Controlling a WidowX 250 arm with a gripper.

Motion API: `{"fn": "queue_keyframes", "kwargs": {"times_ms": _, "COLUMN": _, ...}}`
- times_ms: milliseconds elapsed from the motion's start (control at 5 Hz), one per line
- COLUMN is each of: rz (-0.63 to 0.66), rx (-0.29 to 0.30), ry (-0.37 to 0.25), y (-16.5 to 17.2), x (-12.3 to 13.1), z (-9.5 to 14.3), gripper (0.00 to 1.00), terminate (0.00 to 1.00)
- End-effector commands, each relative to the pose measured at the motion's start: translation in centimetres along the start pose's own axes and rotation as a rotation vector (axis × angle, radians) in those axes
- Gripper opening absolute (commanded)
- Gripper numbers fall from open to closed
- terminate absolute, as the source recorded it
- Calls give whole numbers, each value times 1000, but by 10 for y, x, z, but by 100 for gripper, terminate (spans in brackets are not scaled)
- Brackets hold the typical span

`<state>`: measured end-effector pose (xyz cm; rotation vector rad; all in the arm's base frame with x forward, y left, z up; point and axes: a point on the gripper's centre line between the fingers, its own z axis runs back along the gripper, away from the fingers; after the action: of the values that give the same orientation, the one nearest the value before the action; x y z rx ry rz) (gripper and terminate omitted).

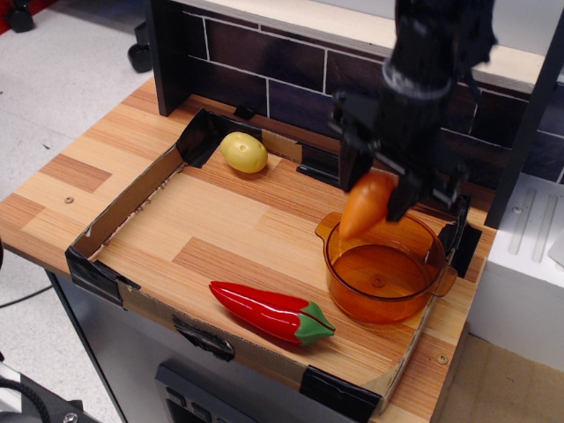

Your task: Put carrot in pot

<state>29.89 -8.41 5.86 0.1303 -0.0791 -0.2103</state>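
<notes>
nearest the lower edge of the frame, a red pepper point(269, 312) with a green stem end is seen lying on its side on the wooden tray floor, just left of centre. the tray point(159, 225) is bordered by low cardboard walls held with black tape at the corners. to the right of the pepper, apart from it, the pot point(385, 267) is seen standing upright in the lower right part of the tray, its amber wall see-through and its inside holding nothing on the bottom. above the pot's left rim the carrot point(367, 204) is held in the air, tilted, its blunt tip pointing down and to the left, overlapping the rim in the picture. the carrot is clamped at its upper end by the black gripper point(389, 189), whose jaws are closed on it. farther back, in the upper left of the tray, a yellow potato point(243, 152) is seen resting near the taped corner, well apart from the pot. behind everything a dark tiled wall point(291, 66) is seen.
</notes>
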Motion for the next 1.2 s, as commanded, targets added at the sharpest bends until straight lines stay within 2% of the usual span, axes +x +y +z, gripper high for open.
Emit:
{"fn": "queue_keyframes", "kwargs": {"times_ms": 0, "rz": -17, "rx": -26, "ry": -31, "y": -5, "x": -16, "z": 19, "gripper": 100, "terminate": 0}}
{"fn": "queue_keyframes", "kwargs": {"times_ms": 200, "rz": 49, "rx": -48, "ry": -55, "y": 1, "x": -14, "z": 31, "gripper": 100, "terminate": 0}}
{"fn": "queue_keyframes", "kwargs": {"times_ms": 400, "rz": 64, "rx": -47, "ry": -94, "y": 14, "x": -14, "z": 52, "gripper": 100, "terminate": 0}}
{"fn": "queue_keyframes", "kwargs": {"times_ms": 600, "rz": 99, "rx": -12, "ry": -132, "y": 36, "x": -17, "z": 80, "gripper": 100, "terminate": 0}}
{"fn": "queue_keyframes", "kwargs": {"times_ms": 1000, "rz": 99, "rx": -12, "ry": -132, "y": 36, "x": -17, "z": 80, "gripper": 100, "terminate": 0}}
